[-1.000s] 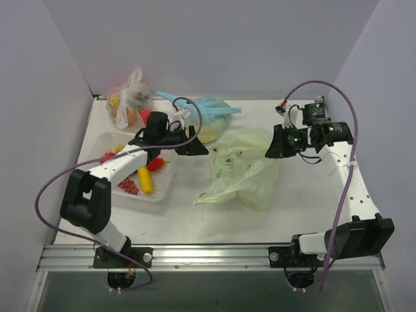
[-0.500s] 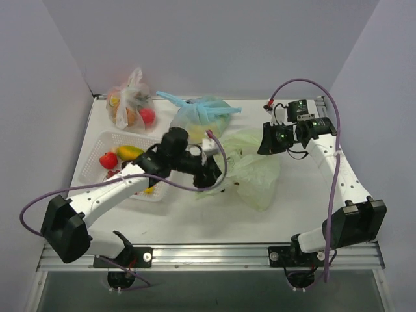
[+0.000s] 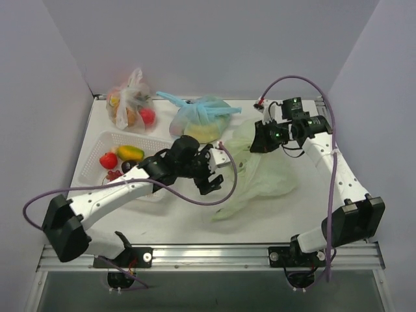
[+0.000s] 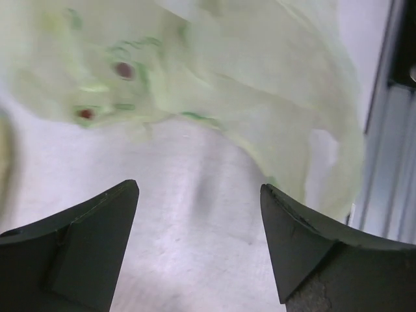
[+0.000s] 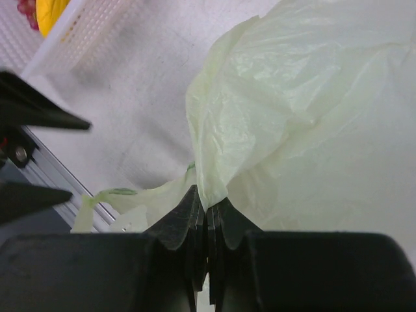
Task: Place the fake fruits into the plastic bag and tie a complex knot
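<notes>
Pinching the plastic bag (image 3: pixel 260 175), the right claw (image 5: pixel 207 221) held it up over the worktop's (image 3: pixel 312 214) middle, likely to open it. The left claw (image 4: pixel 198 195) (spread, empty) hovered alongside.

Blur smears the thin translucent pale green plastic bag (image 4: pixel 260 97) in the left wrist view, leaving its dark printed marks (image 4: pixel 123 69) unreadable. The right gripper (image 5: pixel 208 203) hides the fold it pinches. The white perforated plastic basket (image 5: pixel 84 32) and the yellow toy fruit (image 5: pixel 51 12) are cropped at the frame's top-left corner.
</notes>
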Controlling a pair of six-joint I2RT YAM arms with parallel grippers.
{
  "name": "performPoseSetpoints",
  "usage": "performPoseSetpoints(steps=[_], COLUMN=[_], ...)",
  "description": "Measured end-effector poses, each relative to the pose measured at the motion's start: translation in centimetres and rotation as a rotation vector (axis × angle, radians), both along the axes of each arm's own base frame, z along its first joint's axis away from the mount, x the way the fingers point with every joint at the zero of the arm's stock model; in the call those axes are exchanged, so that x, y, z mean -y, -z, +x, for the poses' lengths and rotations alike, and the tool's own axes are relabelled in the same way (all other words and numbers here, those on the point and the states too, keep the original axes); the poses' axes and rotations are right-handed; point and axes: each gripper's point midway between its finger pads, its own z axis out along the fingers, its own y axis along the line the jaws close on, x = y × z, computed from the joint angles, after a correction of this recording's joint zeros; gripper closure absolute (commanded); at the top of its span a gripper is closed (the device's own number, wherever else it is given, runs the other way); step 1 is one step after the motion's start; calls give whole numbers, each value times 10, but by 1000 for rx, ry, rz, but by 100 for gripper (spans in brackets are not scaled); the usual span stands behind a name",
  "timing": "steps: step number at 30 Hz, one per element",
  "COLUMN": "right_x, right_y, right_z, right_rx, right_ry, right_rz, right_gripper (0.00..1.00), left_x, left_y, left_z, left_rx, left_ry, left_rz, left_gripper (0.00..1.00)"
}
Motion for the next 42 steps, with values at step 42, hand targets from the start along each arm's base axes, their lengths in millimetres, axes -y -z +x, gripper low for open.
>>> performPoseSetpoints(steps=[42], right_x=[10], right_y=[29], right_z=[-8], right_rx=[-12], right_ry=[179], right_rz=[-61], right_gripper=[100], left_x=[-290], left_y=[75], left_z=[79], left_rx=[-451], left_ry=[-932], left_rz=[299], left_gripper=[11])
